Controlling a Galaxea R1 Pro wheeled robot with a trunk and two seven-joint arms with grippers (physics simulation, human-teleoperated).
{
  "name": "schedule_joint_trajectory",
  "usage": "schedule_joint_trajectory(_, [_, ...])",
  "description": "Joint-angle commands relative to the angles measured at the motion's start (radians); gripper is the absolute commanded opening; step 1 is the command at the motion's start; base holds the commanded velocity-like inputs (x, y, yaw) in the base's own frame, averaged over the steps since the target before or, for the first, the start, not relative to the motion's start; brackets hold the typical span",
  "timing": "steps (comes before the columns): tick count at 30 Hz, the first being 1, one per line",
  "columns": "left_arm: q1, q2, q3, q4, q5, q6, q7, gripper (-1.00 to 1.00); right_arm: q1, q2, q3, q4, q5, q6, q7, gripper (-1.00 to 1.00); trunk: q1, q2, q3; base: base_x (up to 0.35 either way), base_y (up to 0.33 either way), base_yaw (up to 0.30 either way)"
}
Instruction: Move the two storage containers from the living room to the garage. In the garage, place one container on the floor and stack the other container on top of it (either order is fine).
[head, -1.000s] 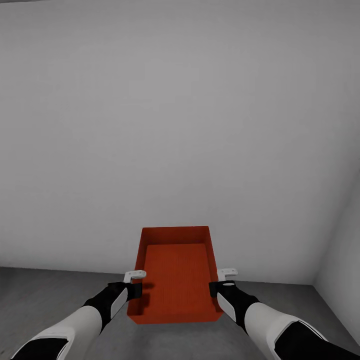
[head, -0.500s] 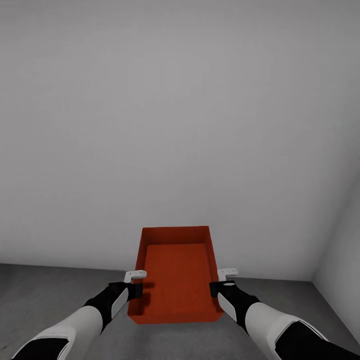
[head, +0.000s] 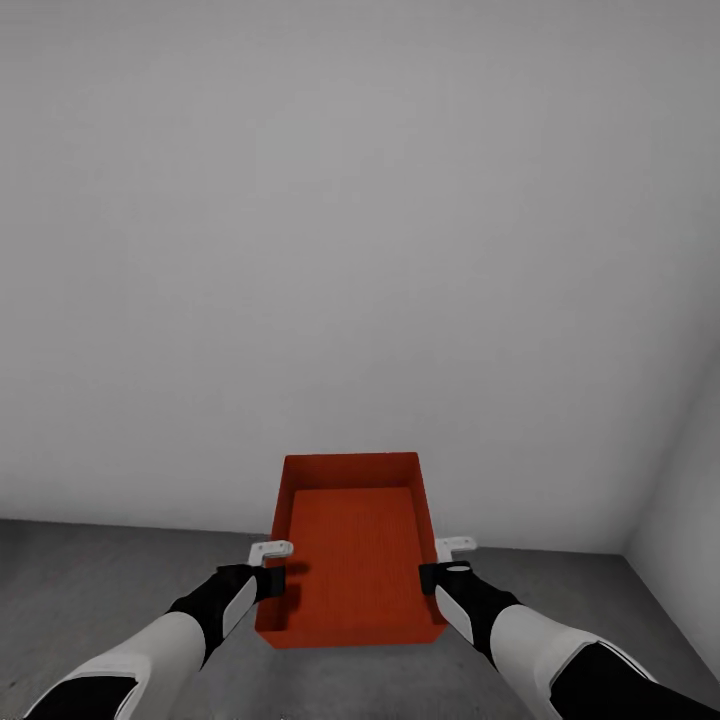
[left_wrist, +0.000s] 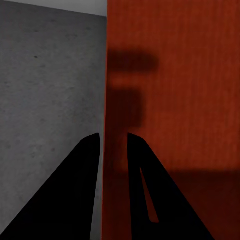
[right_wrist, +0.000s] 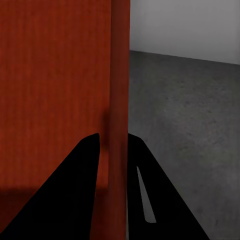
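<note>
Container (head: 350, 555): hanging above grey floor (head: 80, 570), near white wall (head: 350, 250).
Left gripper (left_wrist: 114, 142): clamping container's left wall.
Right gripper (right_wrist: 114, 142): pinching container's right wall between both fingers.

Orange-red open-top storage container (head: 350, 560), level, aloft above the grey concrete floor (head: 80, 580).

No text, label, brand, number or sign can be read in any view. The walls of the storage container (head: 350, 560), the grey wall (head: 360, 250) and the concrete floor (head: 90, 570) are plain and unmarked.
</note>
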Motion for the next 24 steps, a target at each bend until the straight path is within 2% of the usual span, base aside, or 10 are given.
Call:
schedule_joint_trajectory(1, [0.0, -0.001, -0.01, -0.004, -0.024, -0.007, 0.009, -1.0, 0.0, 0.009, 0.034, 0.0, -0.033, 0.007, -0.006, -1.0, 0.004, -0.009, -0.006, 0.0, 0.0, 0.0])
schedule_joint_trajectory(24, [0.0, -0.002, -0.012, 0.007, -0.029, -0.009, 0.009, -1.0, 0.0, 0.009, 0.033, 0.0, -0.034, 0.007, -0.006, -1.0, 0.092, -0.17, -0.116, 0.0, 0.0, 0.0])
